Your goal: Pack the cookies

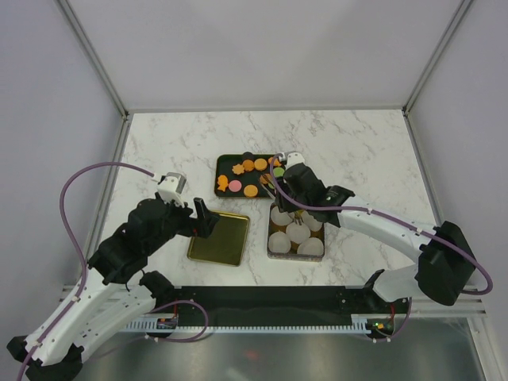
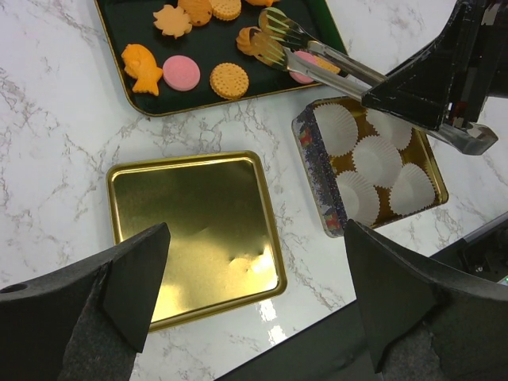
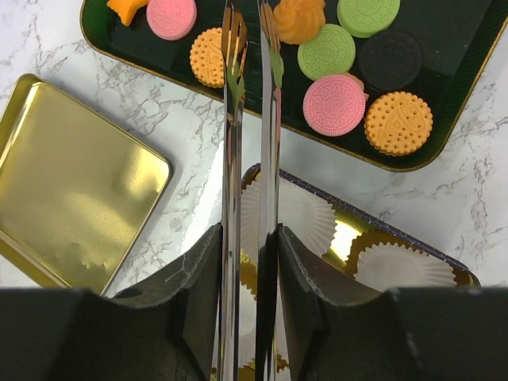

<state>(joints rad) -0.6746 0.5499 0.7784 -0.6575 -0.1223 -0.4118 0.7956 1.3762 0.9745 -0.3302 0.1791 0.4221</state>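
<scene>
My right gripper (image 3: 250,254) has its jaws clenched on polished metal tongs (image 3: 235,159). The tong tips stand narrowly apart above the dark tray (image 3: 444,28). The cookies (image 3: 334,104) lie flat in that tray: embossed rounds in pink, green and orange. My left gripper (image 2: 254,238), jaws released wide, hovers over a glossy gold lid (image 2: 190,222). Beside the lid on the marble table (image 2: 55,135) stands a tin (image 2: 317,171) holding pleated white paper cups (image 2: 377,159).

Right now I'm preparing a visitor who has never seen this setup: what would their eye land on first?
Probably the colourful cookies on the dark tray at mid-table, with shiny metal tongs, clamped in the right claw, poised over them. Then the gleaming gold tray below the open left claw, beside a tin lined with white paper cups.
</scene>
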